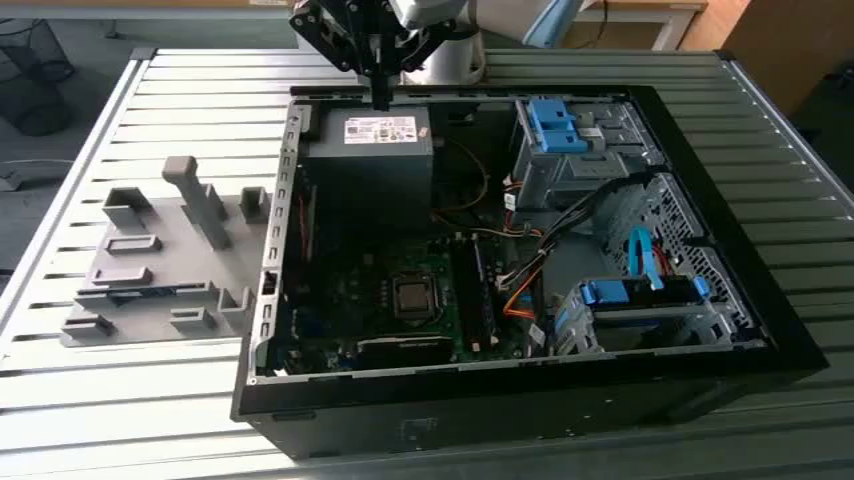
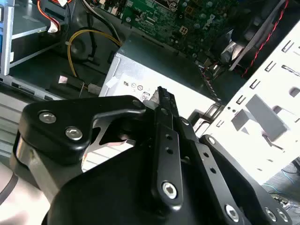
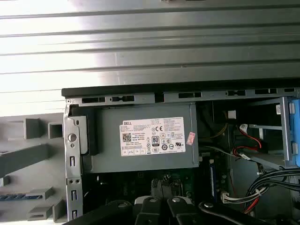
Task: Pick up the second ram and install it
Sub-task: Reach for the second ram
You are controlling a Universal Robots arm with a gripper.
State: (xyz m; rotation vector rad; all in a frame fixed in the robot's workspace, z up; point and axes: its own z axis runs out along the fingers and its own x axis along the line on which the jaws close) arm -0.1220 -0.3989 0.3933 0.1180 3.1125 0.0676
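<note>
Pick-up apparently not begun: gripper (image 1: 382, 97) clenched on nothing visible, poised above the power supply (image 1: 367, 155) at the rim of the open computer case (image 1: 534, 410); second ram (image 1: 150, 292) lodged in the grey fixture (image 1: 134, 250) beside the case, uninstalled.

Fixture (image 1: 147, 265) beside case (image 1: 534, 420); both on table (image 1: 120, 420)

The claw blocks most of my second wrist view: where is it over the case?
Observer: In the exterior view the claw hangs over the power supply, by the case's far wall.
Operator: And the second ram?
Observer: The second ram lies in the grey fixture, outside the case on the exterior view's left.
Operator: Memory slots?
Observer: The memory slots run along the processor socket's side, toward the exterior view's right.
</note>
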